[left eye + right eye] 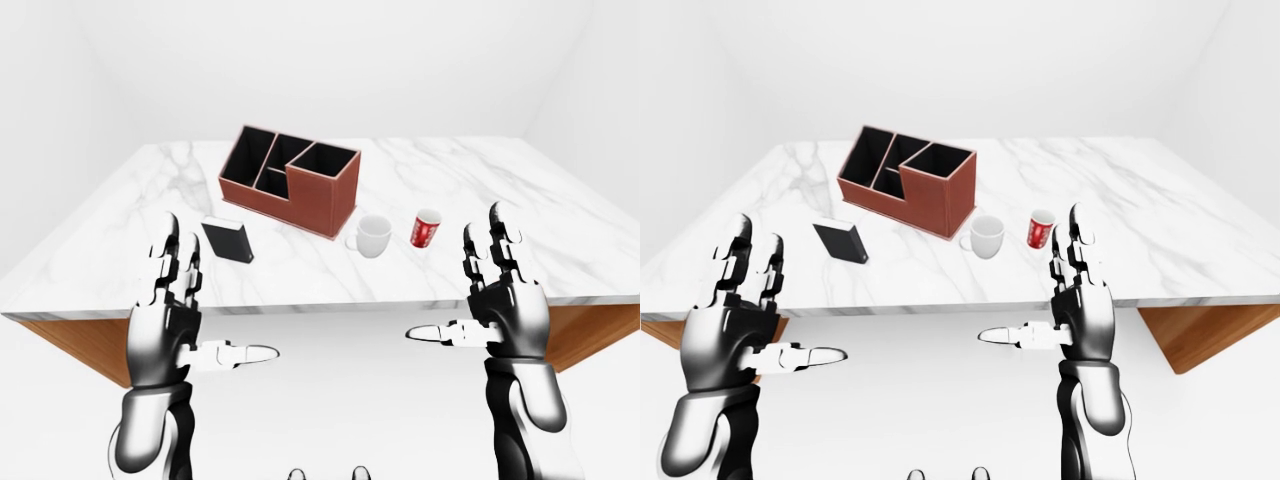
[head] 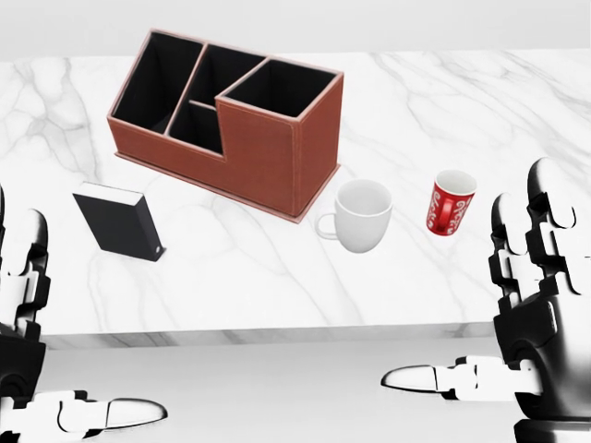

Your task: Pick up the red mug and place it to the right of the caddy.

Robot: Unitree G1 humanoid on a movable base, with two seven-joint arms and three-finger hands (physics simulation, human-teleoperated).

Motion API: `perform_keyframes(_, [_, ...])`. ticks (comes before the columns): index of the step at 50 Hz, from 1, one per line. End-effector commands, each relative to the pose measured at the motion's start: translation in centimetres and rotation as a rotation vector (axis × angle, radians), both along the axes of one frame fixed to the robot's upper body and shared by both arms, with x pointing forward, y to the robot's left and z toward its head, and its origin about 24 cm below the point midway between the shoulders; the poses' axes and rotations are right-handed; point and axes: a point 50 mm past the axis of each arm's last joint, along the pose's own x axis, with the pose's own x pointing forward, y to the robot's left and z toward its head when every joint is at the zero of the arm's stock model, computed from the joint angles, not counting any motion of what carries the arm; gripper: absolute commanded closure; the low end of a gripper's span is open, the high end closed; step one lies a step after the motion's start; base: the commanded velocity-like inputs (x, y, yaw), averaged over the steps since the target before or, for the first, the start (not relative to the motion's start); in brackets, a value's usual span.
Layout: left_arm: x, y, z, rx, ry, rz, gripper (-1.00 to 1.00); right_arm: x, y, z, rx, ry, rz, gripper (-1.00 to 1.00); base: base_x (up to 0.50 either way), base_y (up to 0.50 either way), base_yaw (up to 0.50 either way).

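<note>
We are holding both hands up close to the camera, low in the left-eye view. Our left hand [image 1: 172, 300] is standing with its fingers spread apart and its thumb poking sideways, holding nothing. Our right hand [image 1: 503, 295] is doing the same on the other side, fingers apart and empty.

The two eye views are showing us the whole hands, the wooden underside of the table [image 1: 500, 190] and the white room around it. The head view is looking closer and cutting the hands off at its edges, but it is showing the mug's white pattern and handle much better.

The red mug [image 2: 450, 202] is standing upright on the table with its open mouth pointing up, so its long side is running up and down. Its handle is facing the bottom left of the head view. It is sitting above our right hand and a little to its left, well apart from the fingers.

A white mug [image 2: 361, 215] is sitting between the red mug and the caddy [image 2: 235, 115]. A black box [image 2: 120, 221] is standing further left.
</note>
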Motion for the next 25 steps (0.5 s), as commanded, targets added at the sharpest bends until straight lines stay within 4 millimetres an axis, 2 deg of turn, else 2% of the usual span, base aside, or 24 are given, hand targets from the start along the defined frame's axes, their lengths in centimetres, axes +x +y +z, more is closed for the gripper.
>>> perform_keyframes(1, [-0.18, 0.08, 0.33, 0.005, -0.015, 0.007, -1.0, 0.05, 0.01, -0.04, -0.001, 0.002, -0.002, -1.0, 0.41, 0.0, 0.0])
perform_keyframes(25, [-0.56, 0.1, 0.52, 0.019, -0.02, 0.007, -1.0, 0.12, 0.07, -0.15, 0.001, 0.007, 0.001, -1.0, 0.41, -0.02, 0.0])
